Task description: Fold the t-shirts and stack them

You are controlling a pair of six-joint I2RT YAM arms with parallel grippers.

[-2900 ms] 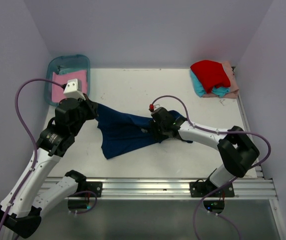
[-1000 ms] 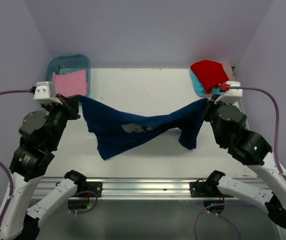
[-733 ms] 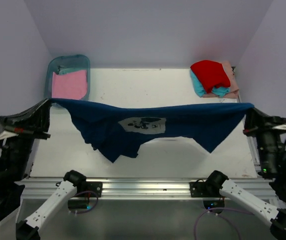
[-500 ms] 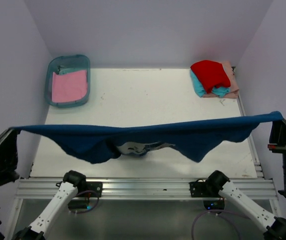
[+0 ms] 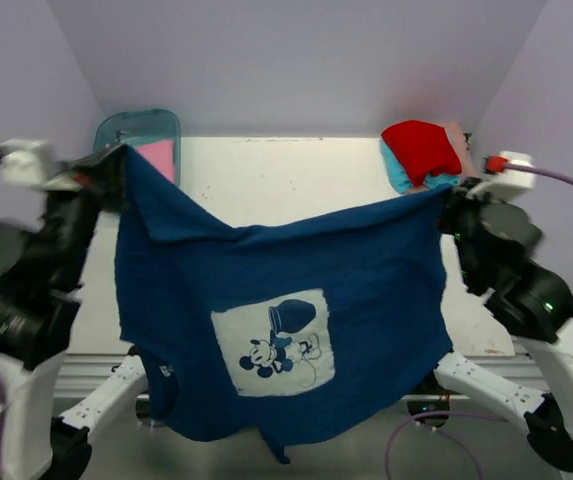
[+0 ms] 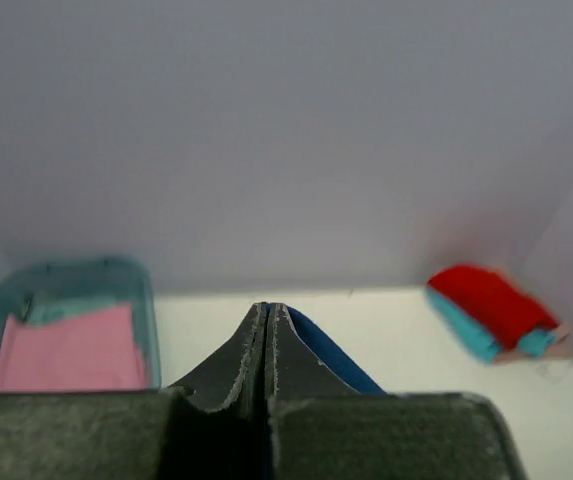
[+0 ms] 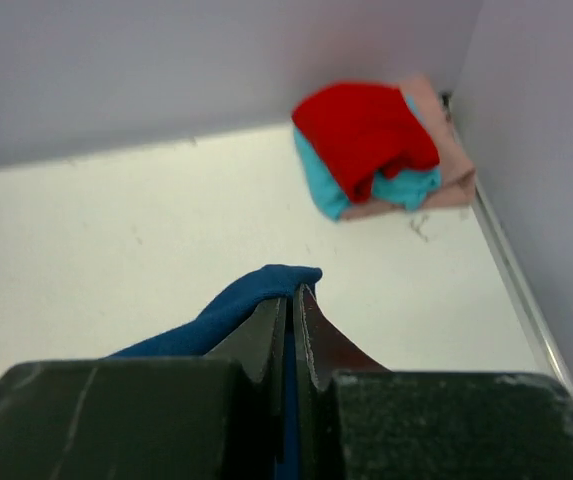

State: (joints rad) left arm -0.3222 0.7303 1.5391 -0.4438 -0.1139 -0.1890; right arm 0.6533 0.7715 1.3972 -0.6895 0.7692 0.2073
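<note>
The navy blue t-shirt hangs spread in the air between my two grippers, its pale square cartoon print facing the top camera. My left gripper is shut on its upper left corner, seen as a blue strip in the left wrist view. My right gripper is shut on the upper right corner, a blue fold in the right wrist view. The red, teal and peach shirts lie stacked at the back right. A pink shirt lies in the bin.
The teal translucent bin stands at the back left corner. Lilac walls close in the white table on three sides. The hanging shirt hides the table's front half and the arm bases.
Both grippers have lowered the navy shirt and moved it back from a high, stretched band; it now hangs full length with the print showing.
</note>
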